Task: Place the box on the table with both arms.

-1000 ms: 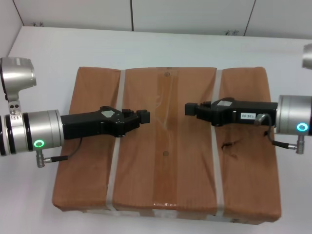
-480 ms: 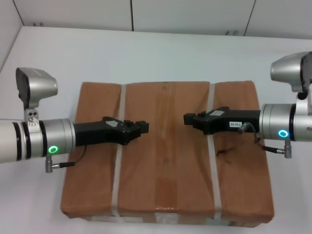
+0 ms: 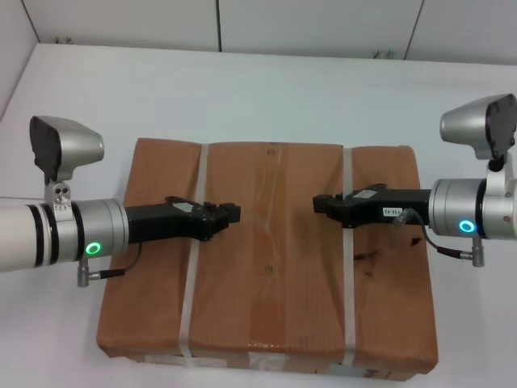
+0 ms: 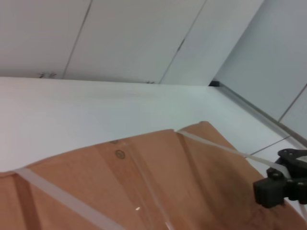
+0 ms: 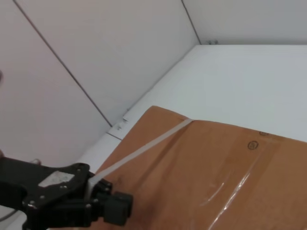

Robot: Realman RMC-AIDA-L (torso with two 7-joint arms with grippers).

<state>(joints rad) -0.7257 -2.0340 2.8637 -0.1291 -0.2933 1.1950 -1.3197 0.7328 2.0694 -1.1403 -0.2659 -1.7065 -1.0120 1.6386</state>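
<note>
The brown cardboard box (image 3: 271,275) lies flat under both arms, over the white table (image 3: 266,89); I cannot tell whether it touches the table. My left gripper (image 3: 233,214) reaches in from the left across the left white strap (image 3: 192,291). My right gripper (image 3: 321,204) reaches in from the right across the right strap (image 3: 348,299). Each looks shut on its strap. In the right wrist view the strap (image 5: 144,151) rises off the box (image 5: 216,172) to the left gripper (image 5: 117,211). The left wrist view shows the box (image 4: 144,191) and the right gripper (image 4: 276,189).
Bare white tabletop surrounds the box at the back and on both sides. A panelled white wall (image 3: 323,24) stands along the table's far edge. A small dark tear (image 3: 371,257) marks the box top near the right strap.
The box and both grippers have sunk away from the head camera, so the box looks smaller. Both wrists have come further into view. The right gripper has drawn back slightly to the right.
</note>
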